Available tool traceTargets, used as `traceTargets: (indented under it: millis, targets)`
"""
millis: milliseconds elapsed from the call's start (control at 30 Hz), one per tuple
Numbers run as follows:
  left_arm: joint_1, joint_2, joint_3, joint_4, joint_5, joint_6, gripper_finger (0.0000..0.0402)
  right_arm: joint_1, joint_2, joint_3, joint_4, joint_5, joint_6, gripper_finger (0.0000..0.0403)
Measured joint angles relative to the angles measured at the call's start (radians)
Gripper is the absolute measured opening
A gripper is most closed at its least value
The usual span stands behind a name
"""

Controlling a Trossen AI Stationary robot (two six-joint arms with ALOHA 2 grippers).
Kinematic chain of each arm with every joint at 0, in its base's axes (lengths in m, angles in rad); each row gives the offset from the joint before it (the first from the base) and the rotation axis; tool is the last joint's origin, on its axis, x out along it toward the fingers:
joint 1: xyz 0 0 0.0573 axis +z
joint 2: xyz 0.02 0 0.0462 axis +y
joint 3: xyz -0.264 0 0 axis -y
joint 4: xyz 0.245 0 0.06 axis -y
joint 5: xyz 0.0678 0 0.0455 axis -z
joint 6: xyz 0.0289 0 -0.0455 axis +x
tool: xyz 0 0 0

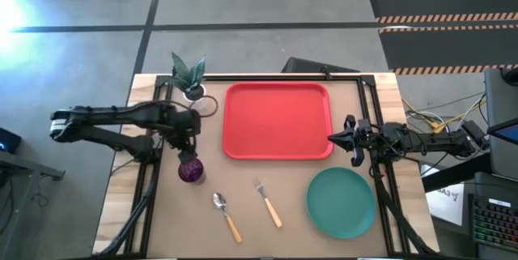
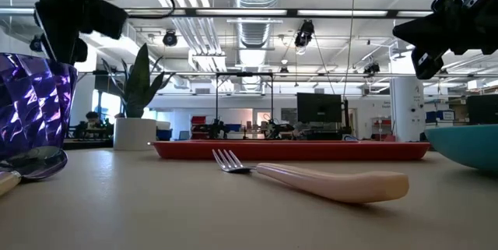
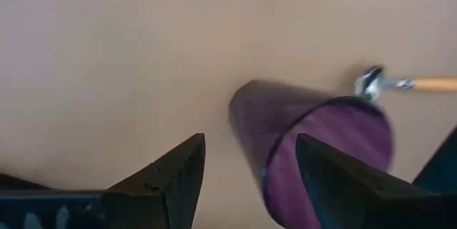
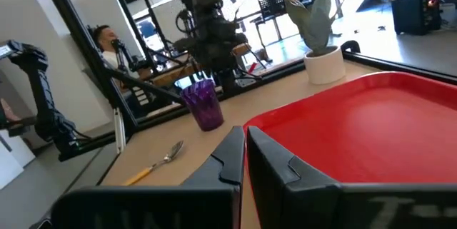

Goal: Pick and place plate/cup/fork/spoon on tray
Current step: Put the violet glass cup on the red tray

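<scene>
The purple cup (image 1: 191, 169) stands upright on the table, left of the spoon (image 1: 227, 215) and the fork (image 1: 268, 202), which lie flat. My left gripper (image 1: 188, 145) is open just above the cup's far side. In the left wrist view (image 3: 250, 140) one finger is over the cup's mouth (image 3: 335, 150) and the other is beside the cup. The teal plate (image 1: 341, 202) lies at the near right. The red tray (image 1: 278, 121) lies empty mid-table. My right gripper (image 1: 340, 138) is shut and empty, above the tray's right rim (image 4: 343, 136).
A small white pot with a green plant (image 1: 191, 78) stands at the far left corner of the tray. Black frame rails (image 1: 154, 171) run along both table sides. A person (image 4: 107, 40) shows in the room beyond the table.
</scene>
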Motion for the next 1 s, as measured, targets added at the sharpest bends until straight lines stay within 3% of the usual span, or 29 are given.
traceTargets:
  millis: [500,600,733,1000]
  targets:
    - [-0.013,0.235,0.0,-0.017,0.004,0.078,0.0195,0.0,0.0,0.0,-0.001,0.0,0.0,0.0009]
    - [-0.036,0.267,0.0,0.037,0.004,0.079,0.0148,0.0,0.0,0.0,-0.002,0.0,0.0,0.0009]
    - [-0.083,0.31,-0.001,0.121,-0.018,0.092,0.0027,0.0,0.0,0.0,-0.006,0.0,0.0,0.0009]
    - [-0.164,0.299,0.091,0.122,-0.202,0.048,0.0002,0.0,0.0,0.0,-0.007,0.0,-0.006,0.0009]
